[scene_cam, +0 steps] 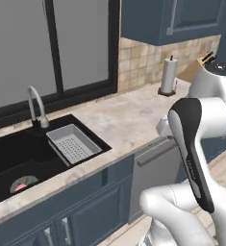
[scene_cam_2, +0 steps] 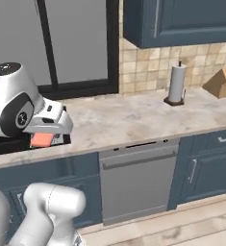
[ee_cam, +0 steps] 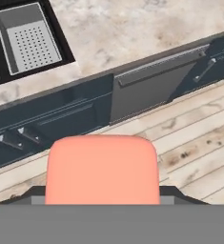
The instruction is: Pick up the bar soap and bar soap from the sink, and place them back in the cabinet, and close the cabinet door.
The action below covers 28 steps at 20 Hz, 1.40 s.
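Observation:
One salmon bar soap [ee_cam: 102, 169] fills the lower middle of the hand view, with my gripper [ee_cam: 102, 196] shut on it. From the right base view the same bar soap [scene_cam_2: 41, 140] hangs under my hand, above the counter's front edge beside the sink. A second bar soap [scene_cam: 20, 185] lies on the round grey drain in the black sink [scene_cam: 8, 156]. The grey draining tray [scene_cam: 74, 143] sits at the sink's right side. The dark blue-grey cabinet [scene_cam_2: 191, 21] hangs high at the right, its cabinet door [scene_cam_2: 201, 14] panelled with a silver handle.
A curved faucet [scene_cam: 36, 104] stands behind the sink under the window. A paper towel roll [scene_cam_2: 177, 82] and a knife block [scene_cam_2: 223, 81] stand on the counter below the cabinet. A grey dishwasher front [scene_cam_2: 138, 178] sits under the counter, with wooden floor in front.

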{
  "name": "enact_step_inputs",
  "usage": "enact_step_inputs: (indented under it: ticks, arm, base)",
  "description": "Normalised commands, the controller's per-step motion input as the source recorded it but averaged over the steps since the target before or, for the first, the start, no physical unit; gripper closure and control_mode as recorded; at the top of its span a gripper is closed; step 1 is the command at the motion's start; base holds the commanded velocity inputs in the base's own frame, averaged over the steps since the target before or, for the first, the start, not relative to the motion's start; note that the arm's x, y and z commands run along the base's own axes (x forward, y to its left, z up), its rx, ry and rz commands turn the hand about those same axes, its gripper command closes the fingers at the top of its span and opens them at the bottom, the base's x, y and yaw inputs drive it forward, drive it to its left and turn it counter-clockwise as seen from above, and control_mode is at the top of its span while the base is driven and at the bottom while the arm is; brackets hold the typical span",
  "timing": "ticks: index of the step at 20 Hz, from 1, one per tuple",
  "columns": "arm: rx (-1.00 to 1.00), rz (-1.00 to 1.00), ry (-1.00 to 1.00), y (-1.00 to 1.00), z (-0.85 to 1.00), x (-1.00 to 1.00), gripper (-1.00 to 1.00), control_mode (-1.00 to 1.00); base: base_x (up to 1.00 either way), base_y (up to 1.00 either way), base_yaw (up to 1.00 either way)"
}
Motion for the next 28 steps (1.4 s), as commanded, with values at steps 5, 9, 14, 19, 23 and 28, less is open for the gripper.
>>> enact_step_inputs:
  ticks: [5, 9, 14, 19, 23, 28]
  arm:
    - [0.00, 0.00, 0.00, 0.00, 0.00, 0.00, 1.00, 1.00]
    - [0.00, 0.00, 0.00, 0.00, 0.00, 0.00, 1.00, 1.00]
    - [0.00, 0.00, 0.00, 0.00, 0.00, 0.00, 1.00, 1.00]
    - [0.00, 0.00, 0.00, 0.00, 0.00, 0.00, 1.00, 1.00]
    - [0.00, 0.00, 0.00, 0.00, 0.00, 0.00, 1.00, 1.00]
    - [0.00, 0.00, 0.00, 0.00, 0.00, 0.00, 1.00, 1.00]
  base:
    - [-0.01, -0.17, -0.46]
    - [-0.06, -0.19, -0.46]
    - [-0.04, -0.17, -0.48]
    - [-0.03, -0.21, -0.50]
    - [-0.06, -0.22, -0.50]
    - [-0.07, -0.23, -0.50]
